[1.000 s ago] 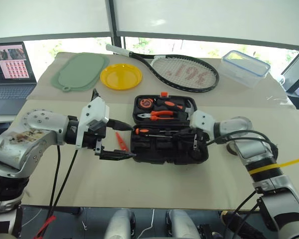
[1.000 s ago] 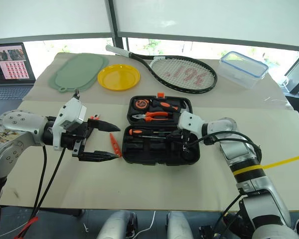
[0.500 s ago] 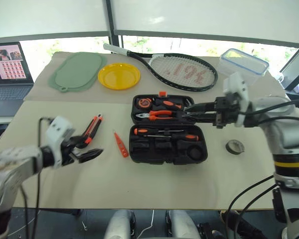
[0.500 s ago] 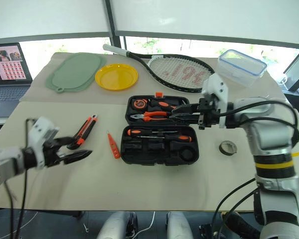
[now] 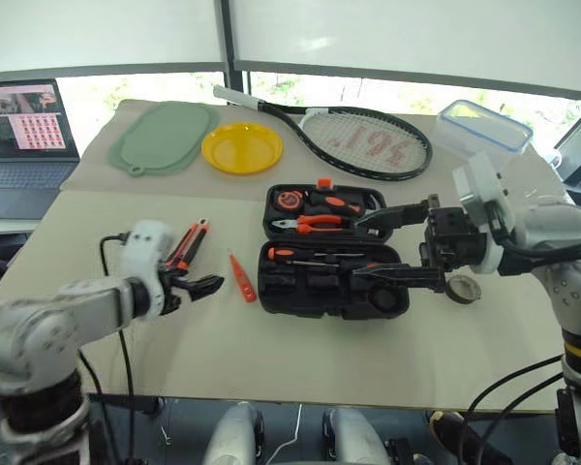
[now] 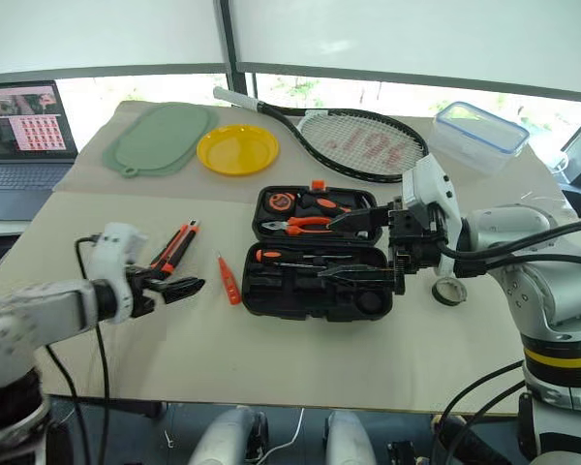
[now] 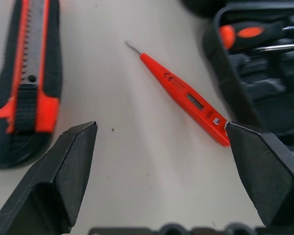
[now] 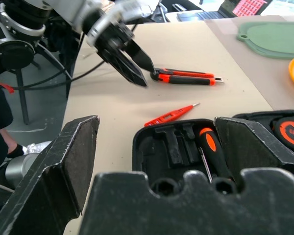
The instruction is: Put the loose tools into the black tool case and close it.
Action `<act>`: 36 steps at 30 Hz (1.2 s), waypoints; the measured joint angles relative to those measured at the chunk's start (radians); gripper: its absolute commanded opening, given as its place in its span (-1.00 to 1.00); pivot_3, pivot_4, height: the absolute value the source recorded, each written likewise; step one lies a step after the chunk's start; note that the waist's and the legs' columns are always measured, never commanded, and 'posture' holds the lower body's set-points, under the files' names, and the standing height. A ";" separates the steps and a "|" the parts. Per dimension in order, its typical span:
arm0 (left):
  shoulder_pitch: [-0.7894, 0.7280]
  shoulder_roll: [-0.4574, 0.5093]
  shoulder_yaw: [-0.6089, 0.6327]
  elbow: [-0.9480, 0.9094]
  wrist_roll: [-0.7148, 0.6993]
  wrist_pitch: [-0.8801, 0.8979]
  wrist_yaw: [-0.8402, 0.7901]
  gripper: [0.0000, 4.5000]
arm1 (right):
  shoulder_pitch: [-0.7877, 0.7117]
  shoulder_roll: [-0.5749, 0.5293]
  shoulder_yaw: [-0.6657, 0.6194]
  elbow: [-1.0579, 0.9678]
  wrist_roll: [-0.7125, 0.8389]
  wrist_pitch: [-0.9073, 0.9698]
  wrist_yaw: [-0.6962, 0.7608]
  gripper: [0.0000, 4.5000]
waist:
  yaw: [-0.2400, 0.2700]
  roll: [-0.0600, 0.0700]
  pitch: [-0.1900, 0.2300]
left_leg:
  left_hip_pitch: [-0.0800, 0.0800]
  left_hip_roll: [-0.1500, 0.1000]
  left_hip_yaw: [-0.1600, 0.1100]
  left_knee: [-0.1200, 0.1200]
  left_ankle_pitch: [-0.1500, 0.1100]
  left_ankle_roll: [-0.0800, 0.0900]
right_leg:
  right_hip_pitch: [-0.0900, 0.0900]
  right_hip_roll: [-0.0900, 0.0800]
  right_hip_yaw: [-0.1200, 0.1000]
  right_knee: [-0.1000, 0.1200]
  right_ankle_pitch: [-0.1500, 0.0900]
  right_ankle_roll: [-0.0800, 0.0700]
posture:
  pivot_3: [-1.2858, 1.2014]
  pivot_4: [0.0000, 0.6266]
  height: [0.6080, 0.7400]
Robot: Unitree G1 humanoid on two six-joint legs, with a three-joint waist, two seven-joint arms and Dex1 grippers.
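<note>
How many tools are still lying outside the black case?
3: the utility knife and slim orange screwdriver lie left of the tool case; the tape roll lies right of it.

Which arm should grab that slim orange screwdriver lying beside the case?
Probably the left: its gripper, jaws open, hovers above the table near the slim orange screwdriver. The right gripper hangs over the black plastic tool case.

Beyond the yellow plate (image 5: 241, 147) on the table (image 5: 300, 358): a green mat (image 5: 163, 138) just beside it on one side, a tennis racket (image 5: 353, 137) on the other, a clear blue-rimmed box (image 5: 483, 125) past the racket, a laptop (image 5: 29, 131) off the mat's outer side
</note>
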 measured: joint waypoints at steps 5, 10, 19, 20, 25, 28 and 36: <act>-0.143 -0.070 -0.100 0.216 -0.139 0.000 0.270 1.00 | 0.031 0.018 -0.001 -0.039 0.003 -0.014 -0.061 0.96 | 0.000 0.000 0.000 | -0.001 0.000 0.000 0.000 0.000 0.000 | -0.001 -0.001 0.000 0.000 0.000 0.000 | 0.03 -0.52 0.98; -0.247 -0.101 -0.126 0.385 -0.315 0.000 0.496 1.00 | 0.076 0.034 -0.003 -0.089 0.003 -0.025 -0.109 0.96 | 0.005 0.000 0.000 | 0.000 -0.001 0.000 0.001 0.000 0.000 | 0.000 -0.002 0.000 0.001 0.000 0.000 | 0.03 -0.52 0.98; -0.360 -0.072 -0.200 0.627 -0.607 -0.017 0.773 1.00 | 0.140 0.052 -0.015 -0.143 0.026 -0.033 -0.178 0.96 | 0.011 0.000 0.000 | 0.001 -0.002 -0.001 0.001 0.001 0.000 | 0.002 -0.003 -0.001 0.001 0.000 0.000 | 0.03 -0.52 0.98; -0.371 -0.064 -0.221 0.644 -0.631 -0.017 0.782 0.88 | 0.140 0.053 -0.018 -0.145 0.033 -0.033 -0.184 0.99 | 0.012 0.000 0.000 | 0.001 -0.002 -0.001 0.001 0.001 0.000 | 0.002 -0.003 -0.001 0.001 0.000 0.000 | 0.03 -0.52 0.98; -0.441 0.019 -0.395 0.733 -0.745 -0.019 0.771 0.20 | 0.140 0.053 -0.038 -0.160 0.048 -0.033 -0.213 1.00 | 0.011 0.001 -0.001 | 0.001 -0.002 -0.001 0.000 0.001 -0.001 | 0.002 -0.003 -0.001 0.000 0.000 0.000 | 0.03 -0.52 0.98; -0.462 0.060 -0.470 0.760 -0.794 -0.020 0.745 0.10 | 0.140 0.053 -0.038 -0.162 0.063 -0.033 -0.217 1.00 | 0.009 0.001 -0.001 | 0.001 -0.002 -0.001 0.000 0.001 -0.001 | 0.002 -0.002 -0.001 0.000 0.000 0.000 | 0.03 -0.52 0.98; -0.503 0.086 -0.537 0.812 -0.820 -0.020 0.694 -0.02 | 0.140 0.053 -0.037 -0.164 0.074 -0.033 -0.229 1.00 | 0.007 0.002 -0.001 | 0.001 -0.002 0.000 0.000 0.001 -0.001 | 0.003 -0.002 -0.001 -0.001 0.000 0.001 | 0.03 -0.52 0.98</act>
